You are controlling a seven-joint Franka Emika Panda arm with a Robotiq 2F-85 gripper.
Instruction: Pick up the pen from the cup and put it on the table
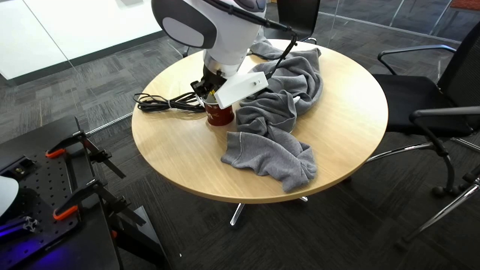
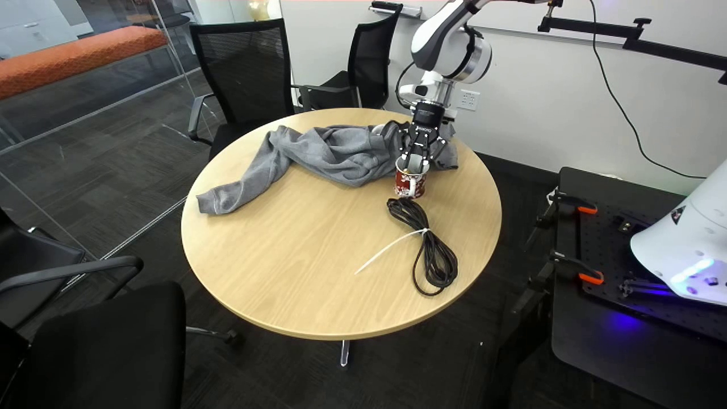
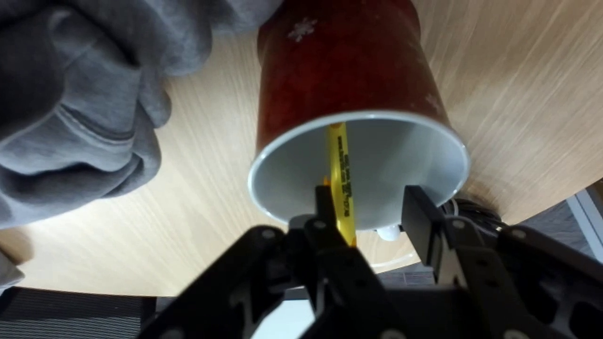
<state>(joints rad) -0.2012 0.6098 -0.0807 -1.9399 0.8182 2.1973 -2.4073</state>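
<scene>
Between grey cloth (image 2: 341, 156) and black cable (image 2: 436, 253), end effector (image 3: 370, 197) at cup (image 3: 353, 89), jaws apart.

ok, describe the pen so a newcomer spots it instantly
On the round light-wood table, find the dark red mug between the grey cloth and the coiled black cable. The pen sits in it, slim and yellow with dark print, unlike the black gripper fingers.

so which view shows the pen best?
Wrist view: it shows the yellow pen close up, lettering visible. In an exterior view, just a yellow sliver; in an exterior view, the cup but no discernible pen.
</scene>
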